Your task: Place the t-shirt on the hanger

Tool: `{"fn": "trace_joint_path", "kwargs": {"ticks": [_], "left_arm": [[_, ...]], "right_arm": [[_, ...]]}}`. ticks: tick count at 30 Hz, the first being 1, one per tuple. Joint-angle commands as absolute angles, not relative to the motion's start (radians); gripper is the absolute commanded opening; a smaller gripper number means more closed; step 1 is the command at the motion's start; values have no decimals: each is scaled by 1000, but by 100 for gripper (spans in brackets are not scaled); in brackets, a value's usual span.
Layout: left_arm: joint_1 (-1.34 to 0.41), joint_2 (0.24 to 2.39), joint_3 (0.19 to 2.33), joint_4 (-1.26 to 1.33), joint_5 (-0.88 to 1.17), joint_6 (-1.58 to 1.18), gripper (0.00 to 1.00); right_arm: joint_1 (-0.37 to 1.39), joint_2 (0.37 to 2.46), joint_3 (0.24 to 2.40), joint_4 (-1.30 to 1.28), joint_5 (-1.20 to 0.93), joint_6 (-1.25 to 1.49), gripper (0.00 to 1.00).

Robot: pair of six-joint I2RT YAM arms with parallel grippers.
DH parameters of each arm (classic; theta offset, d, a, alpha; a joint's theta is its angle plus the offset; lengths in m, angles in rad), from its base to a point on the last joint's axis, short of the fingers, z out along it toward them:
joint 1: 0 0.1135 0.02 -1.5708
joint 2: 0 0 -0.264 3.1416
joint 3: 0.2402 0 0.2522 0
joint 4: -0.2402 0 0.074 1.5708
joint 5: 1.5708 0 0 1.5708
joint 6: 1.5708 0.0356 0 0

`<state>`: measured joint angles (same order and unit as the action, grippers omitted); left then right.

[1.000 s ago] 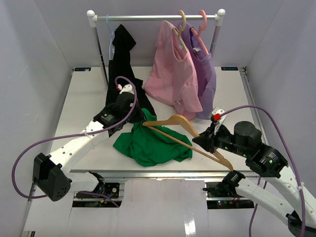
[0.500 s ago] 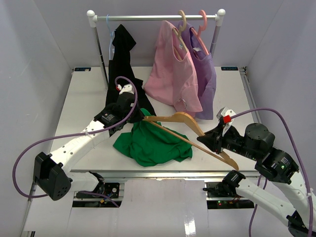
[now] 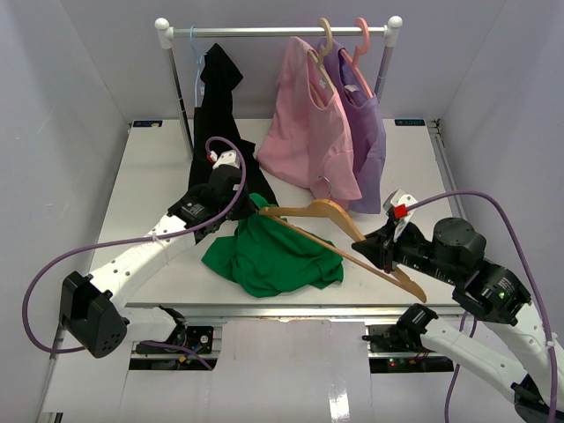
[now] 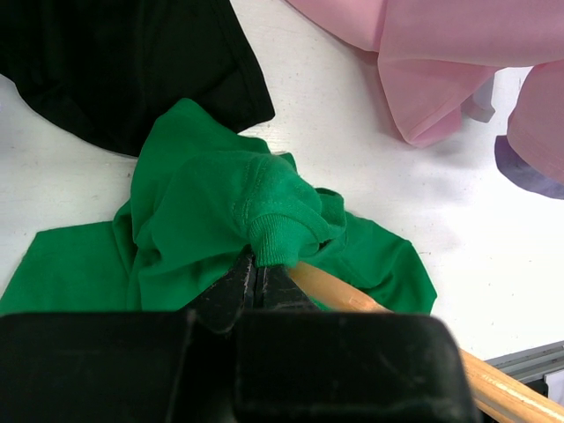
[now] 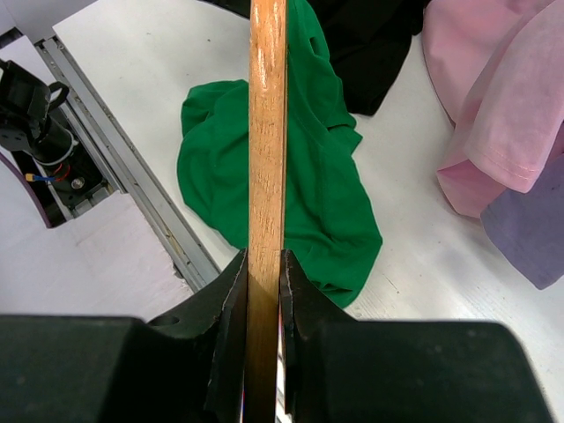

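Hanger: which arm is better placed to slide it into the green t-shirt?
Right, probably. The right hand is shut on the hanger and can push it; the left hand is shut on the t-shirt, holding it at the hanger's tip.

The left gripper (image 4: 257,271) pinches a bunched, ribbed bit of the green t-shirt (image 4: 198,207) between its two black fingers. The wooden hanger (image 4: 348,300) pokes out from under that bunch and runs toward the edge of the white table (image 4: 352,159). A black garment (image 4: 123,62) and a pink shirt (image 4: 441,53) are farther in from that edge.
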<state>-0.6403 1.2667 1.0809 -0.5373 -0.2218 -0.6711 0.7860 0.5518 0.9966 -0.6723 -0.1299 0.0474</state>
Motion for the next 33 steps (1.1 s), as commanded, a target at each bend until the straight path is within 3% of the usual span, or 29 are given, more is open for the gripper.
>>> {"fn": "trace_joint_path", "kwargs": {"ticks": [1, 26, 33], "left_arm": [[-634, 1251, 1108, -552, -235, -660, 0], [-635, 1230, 1157, -532, -99, -685, 0], [-634, 1171, 1146, -446, 129, -728, 0]], "right_arm": [[788, 552, 1065, -625, -118, 30, 8], [787, 623, 933, -456, -168, 94, 8], [785, 614, 779, -173, -94, 145, 8]]}}
